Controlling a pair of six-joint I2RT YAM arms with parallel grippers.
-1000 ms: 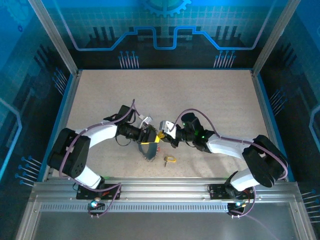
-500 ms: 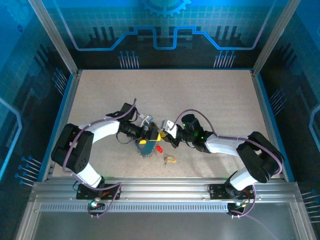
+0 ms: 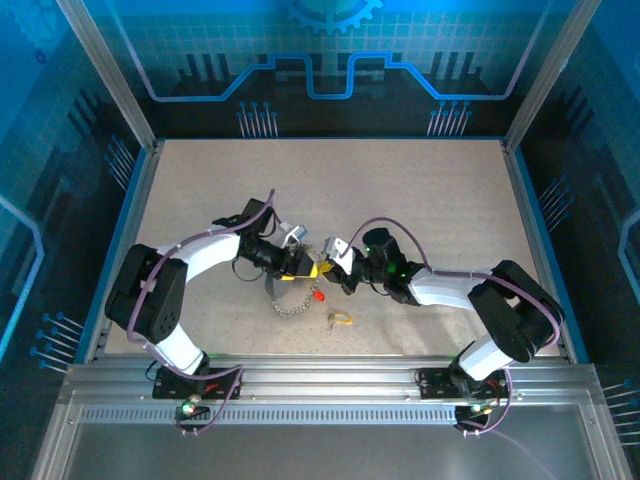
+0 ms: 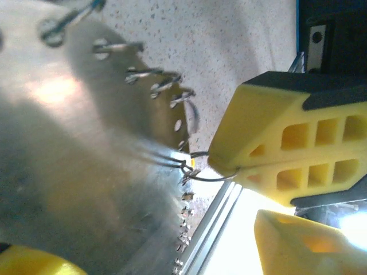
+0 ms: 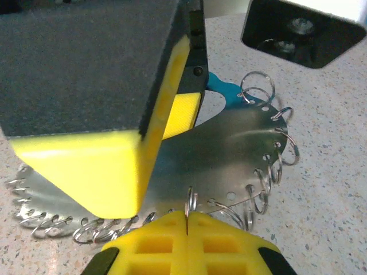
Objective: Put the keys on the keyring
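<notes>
The keyring is a shiny half-round metal plate (image 5: 229, 143) with several split rings hung along its holed edge and a teal tab (image 5: 221, 90). In the top view the plate (image 3: 285, 297) lies between the arms. My right gripper (image 5: 187, 220) is shut on one split ring (image 5: 190, 201) at the plate's edge. That pinch also appears in the left wrist view, right gripper (image 4: 221, 166) on ring (image 4: 209, 176). My left gripper (image 4: 172, 252) has its fingers wide apart, with the blurred plate (image 4: 86, 149) slanting between them. The red-headed key (image 3: 317, 296) hangs at the plate's edge and the yellow-headed key (image 3: 340, 320) lies loose on the table.
The speckled table (image 3: 420, 190) stretches away behind both arms. A metal rail (image 3: 330, 378) runs along the near edge. Both grippers (image 3: 305, 265) (image 3: 327, 268) meet almost tip to tip over the plate.
The plate stood up under the left gripper a second ago and now hangs lower and flatter. The left gripper has shifted slightly back. The right gripper has barely moved.
</notes>
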